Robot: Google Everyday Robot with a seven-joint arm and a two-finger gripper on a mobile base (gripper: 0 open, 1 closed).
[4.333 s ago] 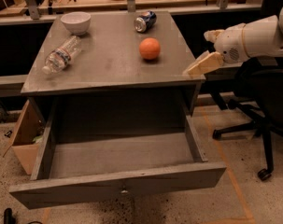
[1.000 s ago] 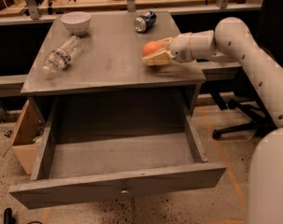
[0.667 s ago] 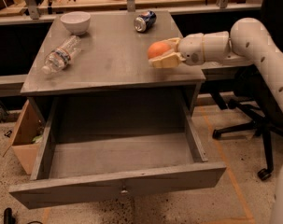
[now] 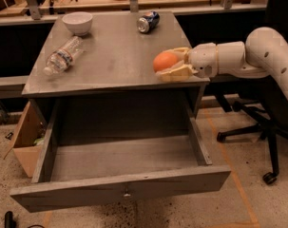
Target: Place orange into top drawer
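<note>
The orange (image 4: 164, 61) is held between the tan fingers of my gripper (image 4: 169, 63), which reaches in from the right on a white arm. The gripper is shut on the orange and holds it just above the front right part of the grey cabinet top (image 4: 110, 56). The top drawer (image 4: 120, 175) stands pulled wide open below, its grey inside empty and its small metal knob (image 4: 127, 193) at the centre of the front panel.
On the cabinet top lie a clear plastic bottle (image 4: 62, 55) at the left, a white bowl (image 4: 77, 23) at the back left and a soda can (image 4: 148, 21) at the back. A cardboard box (image 4: 27, 137) stands at the left. An office chair base (image 4: 257, 127) is at the right.
The gripper closed on the orange, which has moved to the front right, towards the cabinet's front edge.
</note>
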